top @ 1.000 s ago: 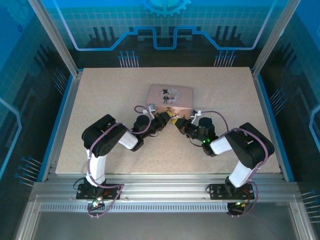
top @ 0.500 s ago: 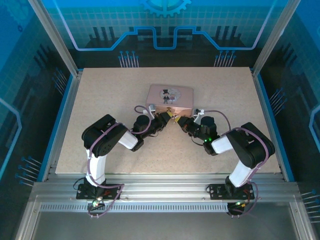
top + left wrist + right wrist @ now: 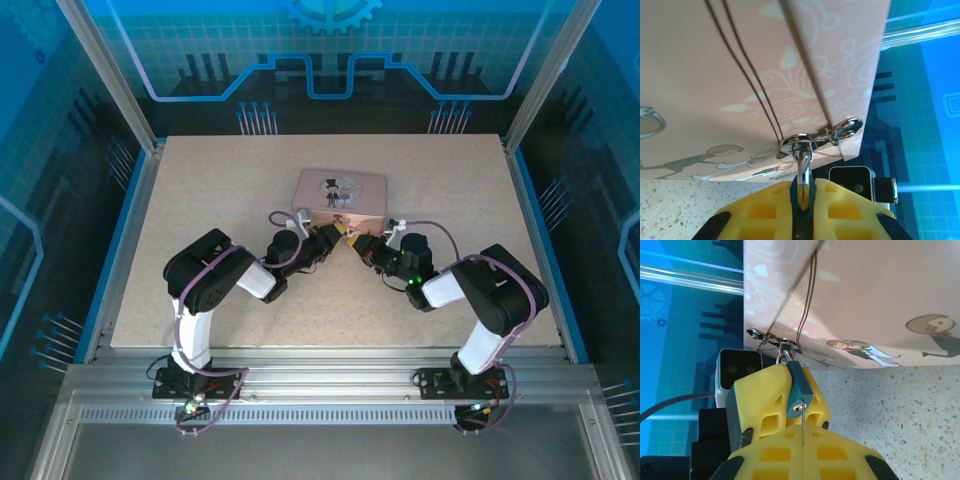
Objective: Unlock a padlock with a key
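At left of centre in the overhead view, reaching in from the lower left: the left gripper (image 3: 333,234), closed tight on the padlock (image 3: 797,385). Hooked to the clasp (image 3: 844,128) on the near face of the pink tin (image 3: 340,187), mid-table (image 3: 200,200), with the teal body clamped between yellow fingers (image 3: 782,195) and the silver shackle (image 3: 802,159) threaded through the clasp's loop. To the right, coming in from the lower right: the right gripper (image 3: 803,430), pressed fully together and pinching the key (image 3: 802,416), a thin dark sliver standing straight up from the fingertips at bottom centre of the right wrist view. Tip touching the keyhole (image 3: 798,407) on the lock's end, or just inside it; hard to tell which. Judged to be the insertion step, lock not yet sprung. Next, probably: push the key home along its own line, hold the lock steady against the tin, then twist at the wrist without letting the sliver slip or bend.
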Controlling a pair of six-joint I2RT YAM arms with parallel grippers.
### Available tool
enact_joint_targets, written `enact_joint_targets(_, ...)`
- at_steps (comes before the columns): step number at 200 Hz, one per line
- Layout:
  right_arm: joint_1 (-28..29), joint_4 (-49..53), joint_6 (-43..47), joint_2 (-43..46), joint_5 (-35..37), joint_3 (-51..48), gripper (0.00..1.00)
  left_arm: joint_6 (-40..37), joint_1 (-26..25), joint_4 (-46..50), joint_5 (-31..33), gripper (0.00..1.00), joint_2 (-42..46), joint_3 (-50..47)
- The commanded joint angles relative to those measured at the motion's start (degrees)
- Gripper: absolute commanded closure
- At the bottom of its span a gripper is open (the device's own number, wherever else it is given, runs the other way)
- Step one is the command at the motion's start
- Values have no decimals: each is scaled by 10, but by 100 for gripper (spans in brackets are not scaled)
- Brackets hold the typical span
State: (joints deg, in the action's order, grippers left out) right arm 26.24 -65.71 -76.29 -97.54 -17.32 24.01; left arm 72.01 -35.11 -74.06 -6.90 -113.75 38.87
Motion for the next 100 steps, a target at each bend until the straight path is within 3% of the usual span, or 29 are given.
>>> enact_joint_targets(1, 6, -28, -1, -6, -13, 0, 100, 1, -5, -61, -15, 95, -1, 16)
enact_joint_targets(100, 3, -41, -7, -27, -34, 15, 100, 3, -4, -61, -21, 95, 0, 16)
